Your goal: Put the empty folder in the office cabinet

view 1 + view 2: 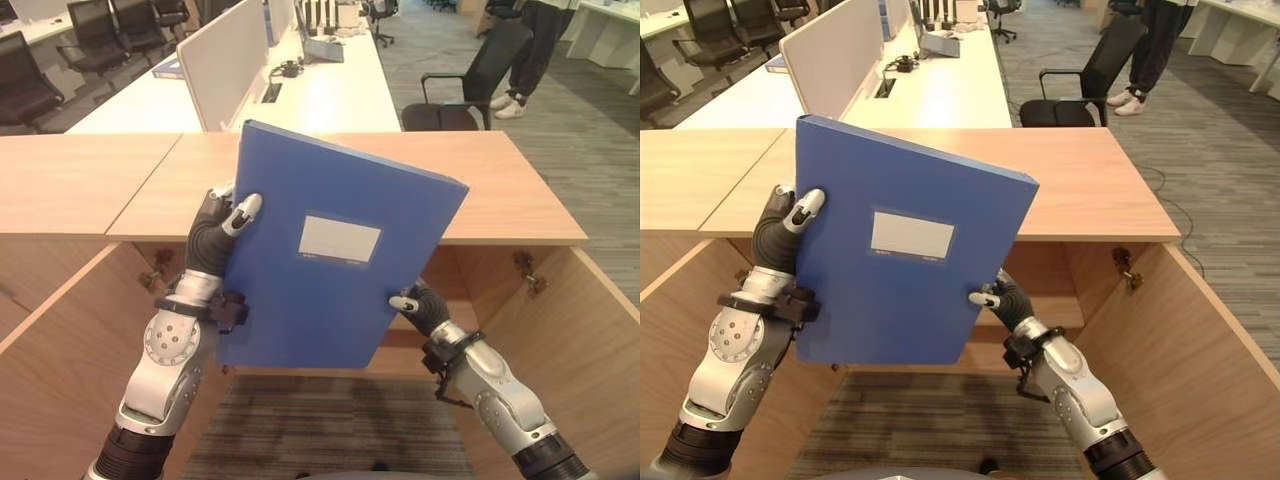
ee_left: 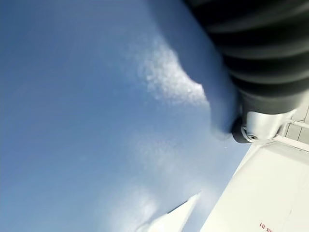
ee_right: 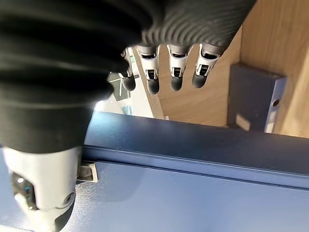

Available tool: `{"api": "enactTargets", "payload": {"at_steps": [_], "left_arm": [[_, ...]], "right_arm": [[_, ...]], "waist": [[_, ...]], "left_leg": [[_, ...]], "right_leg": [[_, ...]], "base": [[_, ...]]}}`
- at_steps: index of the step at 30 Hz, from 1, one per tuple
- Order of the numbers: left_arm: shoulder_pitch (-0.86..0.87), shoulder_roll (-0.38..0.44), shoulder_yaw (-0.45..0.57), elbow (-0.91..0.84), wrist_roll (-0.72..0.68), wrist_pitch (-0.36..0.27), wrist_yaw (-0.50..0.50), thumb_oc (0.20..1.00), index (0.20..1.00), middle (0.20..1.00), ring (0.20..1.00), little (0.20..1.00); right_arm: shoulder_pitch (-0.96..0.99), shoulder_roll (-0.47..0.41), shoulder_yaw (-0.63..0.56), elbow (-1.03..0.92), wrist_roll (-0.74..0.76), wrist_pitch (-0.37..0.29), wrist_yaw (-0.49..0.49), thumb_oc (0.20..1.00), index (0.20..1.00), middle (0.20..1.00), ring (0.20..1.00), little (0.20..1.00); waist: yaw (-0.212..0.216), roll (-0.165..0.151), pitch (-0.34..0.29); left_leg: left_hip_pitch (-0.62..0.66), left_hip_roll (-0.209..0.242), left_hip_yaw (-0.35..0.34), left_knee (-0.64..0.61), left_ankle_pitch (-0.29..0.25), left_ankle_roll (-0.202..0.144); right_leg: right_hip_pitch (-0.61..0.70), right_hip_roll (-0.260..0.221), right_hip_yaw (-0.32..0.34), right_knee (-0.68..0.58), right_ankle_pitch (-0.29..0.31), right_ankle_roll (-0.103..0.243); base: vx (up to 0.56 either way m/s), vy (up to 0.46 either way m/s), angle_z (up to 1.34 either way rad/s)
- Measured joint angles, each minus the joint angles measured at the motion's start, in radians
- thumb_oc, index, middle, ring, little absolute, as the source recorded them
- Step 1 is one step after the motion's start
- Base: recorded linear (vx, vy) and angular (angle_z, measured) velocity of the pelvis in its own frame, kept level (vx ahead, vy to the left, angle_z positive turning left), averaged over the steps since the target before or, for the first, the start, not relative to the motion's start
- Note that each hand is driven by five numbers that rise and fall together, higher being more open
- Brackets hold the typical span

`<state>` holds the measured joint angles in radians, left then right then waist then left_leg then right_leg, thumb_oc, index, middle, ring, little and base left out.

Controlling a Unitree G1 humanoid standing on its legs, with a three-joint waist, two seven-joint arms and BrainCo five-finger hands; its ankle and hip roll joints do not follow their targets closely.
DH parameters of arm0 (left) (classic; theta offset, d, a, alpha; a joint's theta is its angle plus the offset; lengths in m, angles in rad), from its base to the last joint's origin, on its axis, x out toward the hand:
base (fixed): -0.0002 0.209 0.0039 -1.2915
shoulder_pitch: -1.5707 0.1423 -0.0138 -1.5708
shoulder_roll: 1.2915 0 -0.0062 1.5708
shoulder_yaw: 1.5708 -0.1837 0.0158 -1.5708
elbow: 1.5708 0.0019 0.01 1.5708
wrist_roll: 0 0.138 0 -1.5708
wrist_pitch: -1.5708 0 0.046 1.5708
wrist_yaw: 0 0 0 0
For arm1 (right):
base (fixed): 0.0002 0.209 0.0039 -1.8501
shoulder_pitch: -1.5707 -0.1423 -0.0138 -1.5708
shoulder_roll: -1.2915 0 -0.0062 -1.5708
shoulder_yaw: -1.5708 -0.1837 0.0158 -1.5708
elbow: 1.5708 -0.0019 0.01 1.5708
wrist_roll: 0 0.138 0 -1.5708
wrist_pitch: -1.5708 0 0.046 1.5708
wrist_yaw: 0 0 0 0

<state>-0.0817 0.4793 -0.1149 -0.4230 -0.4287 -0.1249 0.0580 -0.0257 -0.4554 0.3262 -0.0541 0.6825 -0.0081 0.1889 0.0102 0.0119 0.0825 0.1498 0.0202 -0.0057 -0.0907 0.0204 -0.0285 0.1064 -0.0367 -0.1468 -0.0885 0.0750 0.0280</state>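
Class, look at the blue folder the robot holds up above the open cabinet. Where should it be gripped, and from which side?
Grip the blue folder by its two long side edges, one hand from each side, as the left hand does and the still-open right hand is about to do; it is broad, flat, thin and tilted.

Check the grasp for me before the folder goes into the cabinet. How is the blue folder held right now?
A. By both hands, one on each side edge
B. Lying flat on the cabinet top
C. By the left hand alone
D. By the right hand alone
C: the blue folder is held up in front of the cabinet, the left hand on one side edge and the right hand still open at the other.
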Motion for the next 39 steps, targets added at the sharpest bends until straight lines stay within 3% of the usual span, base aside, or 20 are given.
{"api": "enactTargets", "payload": {"at_steps": [10, 15, 23, 24, 25, 26, 31, 39], "left_arm": [[0.000, -0.009, -0.020, 0.000, -0.022, 0.006, -0.004, 0.200, 0.200, 0.200, 0.200, 0.200], [-0.012, -0.031, -0.032, 0.021, -0.097, 0.005, -0.006, 0.200, 0.200, 0.200, 0.200, 0.200], [-0.013, -0.039, -0.026, 0.033, -0.135, 0.006, -0.032, 0.200, 0.200, 0.200, 0.200, 0.200], [-0.013, -0.040, -0.024, 0.035, -0.135, 0.006, -0.035, 0.200, 0.200, 0.200, 0.200, 0.200], [-0.013, -0.042, -0.018, 0.051, -0.138, 0.006, -0.041, 0.200, 0.200, 0.200, 0.200, 0.200], [-0.012, -0.046, -0.018, 0.059, -0.142, 0.006, -0.041, 0.200, 0.200, 0.200, 0.200, 0.200], [-0.004, -0.049, 0.002, 0.079, -0.155, 0.013, -0.043, 0.200, 0.200, 0.200, 0.200, 0.200], [-0.004, -0.056, 0.005, 0.078, -0.158, 0.001, -0.065, 0.200, 0.200, 0.200, 0.200, 0.200]], "right_arm": [[-0.011, 0.030, 0.032, 0.062, 0.011, 0.017, 0.000, 1.000, 1.000, 1.000, 1.000, 1.000], [-0.068, -0.022, 0.102, 0.043, 0.131, 0.021, 0.058, 1.000, 1.000, 1.000, 1.000, 1.000], [-0.068, -0.057, 0.093, 0.044, 0.202, 0.026, 0.151, 1.000, 1.000, 1.000, 1.000, 1.000], [-0.068, -0.057, 0.090, 0.044, 0.202, 0.026, 0.157, 0.944, 0.944, 0.944, 0.944, 0.944], [-0.067, -0.056, 0.081, 0.044, 0.202, 0.026, 0.164, 0.445, 0.445, 0.445, 0.445, 0.445], [-0.067, -0.056, 0.077, 0.044, 0.202, 0.026, 0.165, 0.200, 0.200, 0.200, 0.200, 0.200], [-0.065, -0.053, 0.069, 0.027, 0.202, 0.027, 0.205, 0.200, 0.200, 0.200, 0.200, 0.200], [-0.064, -0.037, 0.057, 0.017, 0.204, 0.036, 0.191, 0.200, 0.200, 0.200, 0.200, 0.200]], "waist": [[0.002, 0.000, 0.000], [0.010, 0.000, 0.000], [0.028, -0.003, 0.002], [0.027, -0.003, 0.002], [0.027, -0.003, 0.002], [0.027, -0.003, 0.002], [0.026, -0.003, 0.002], [0.027, -0.003, 0.002]], "left_leg": [[-0.001, 0.000, -0.001, 0.000, 0.000, 0.000], [-0.001, 0.000, -0.001, 0.000, 0.000, 0.000], [-0.002, -0.001, -0.001, 0.000, 0.000, 0.000], [-0.002, -0.001, -0.001, 0.000, 0.000, 0.000], [-0.002, -0.001, -0.001, -0.001, 0.000, 0.000], [-0.002, -0.001, -0.001, -0.001, 0.000, 0.000], [-0.002, 0.000, -0.001, 0.000, 0.000, 0.000], [-0.002, -0.001, -0.001, 0.000, 0.000, 0.000]], "right_leg": [[0.000, 0.000, -0.001, 0.000, 0.000, 0.000], [0.000, 0.000, -0.002, 0.000, 0.000, 0.000], [-0.001, -0.001, -0.002, 0.000, 0.000, 0.000], [-0.001, 0.000, -0.002, 0.000, 0.000, 0.000], [-0.001, -0.001, -0.002, 0.000, 0.000, 0.000], [-0.001, -0.001, -0.002, 0.000, 0.000, 0.000], [-0.001, 0.000, -0.002, 0.000, 0.000, 0.000], [-0.001, -0.001, -0.002, 0.000, 0.000, 0.000]], "base": [[0.00, 0.000, 0.00], [0.00, 0.000, 0.00], [0.00, 0.000, 0.00], [0.00, 0.000, 0.00], [0.00, 0.000, 0.00], [0.00, 0.000, 0.00], [0.00, 0.000, 0.00], [0.00, 0.000, 0.00]]}}
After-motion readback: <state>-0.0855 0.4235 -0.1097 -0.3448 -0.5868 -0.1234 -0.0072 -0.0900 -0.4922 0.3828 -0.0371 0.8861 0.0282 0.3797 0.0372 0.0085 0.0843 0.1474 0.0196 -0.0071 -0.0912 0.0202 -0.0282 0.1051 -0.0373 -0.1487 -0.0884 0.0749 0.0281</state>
